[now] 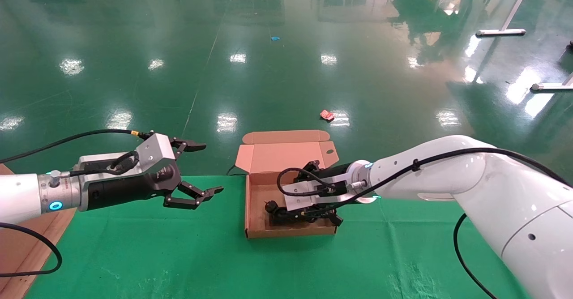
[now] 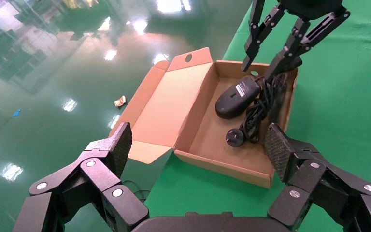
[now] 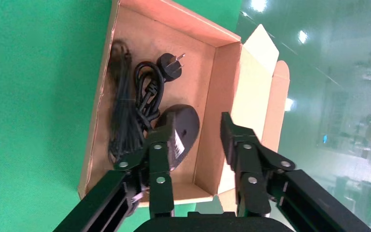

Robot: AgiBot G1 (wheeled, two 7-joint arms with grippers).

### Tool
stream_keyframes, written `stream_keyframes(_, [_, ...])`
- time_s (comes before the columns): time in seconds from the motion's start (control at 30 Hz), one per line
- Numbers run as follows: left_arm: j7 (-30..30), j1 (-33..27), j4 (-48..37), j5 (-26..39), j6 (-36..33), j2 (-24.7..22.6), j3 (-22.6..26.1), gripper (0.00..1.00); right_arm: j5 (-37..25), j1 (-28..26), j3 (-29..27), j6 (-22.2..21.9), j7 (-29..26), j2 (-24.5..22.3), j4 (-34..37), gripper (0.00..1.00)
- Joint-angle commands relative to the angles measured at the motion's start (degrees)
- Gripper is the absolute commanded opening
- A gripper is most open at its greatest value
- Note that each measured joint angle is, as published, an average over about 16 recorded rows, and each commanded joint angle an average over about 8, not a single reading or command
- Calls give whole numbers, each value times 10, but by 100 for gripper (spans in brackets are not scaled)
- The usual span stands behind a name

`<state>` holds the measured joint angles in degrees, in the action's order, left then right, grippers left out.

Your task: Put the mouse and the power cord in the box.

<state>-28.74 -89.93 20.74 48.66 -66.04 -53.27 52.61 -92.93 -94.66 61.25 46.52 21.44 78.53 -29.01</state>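
Observation:
The brown box (image 1: 291, 232) stands open on the green cloth, its lid (image 1: 286, 155) folded back over the far table edge. Inside lie the black mouse (image 2: 236, 96), label side up, and beside it the coiled power cord (image 2: 265, 106) with a round plug (image 2: 235, 137). My right gripper (image 2: 261, 68) hangs open just above them, one finger by the mouse (image 3: 181, 130), the other over the box wall (image 3: 207, 145), holding nothing. Left of the box, my left gripper (image 1: 210, 168) hovers wide open and empty.
Green cloth (image 1: 179, 254) covers the table, whose far edge runs just behind the box. A brown board (image 1: 27, 245) lies at the near left corner. Past the far edge is glossy green floor with a red scrap (image 1: 327, 115) on it.

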Motion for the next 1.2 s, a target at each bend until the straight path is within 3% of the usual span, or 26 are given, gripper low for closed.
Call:
stream_keyframes(0.03, [0, -1, 0, 1, 1, 0, 1, 100, -1, -1, -1, 1, 1, 0, 0, 100])
stream_keyframes(0.43, [28, 18, 38, -2, -11, 13, -25, 100, 27, 17, -29, 25, -17, -25, -25, 100])
stream_keyframes(1.2, [179, 127, 240, -29, -87, 82, -165, 100, 223, 144, -201, 174, -140, -191, -195, 100])
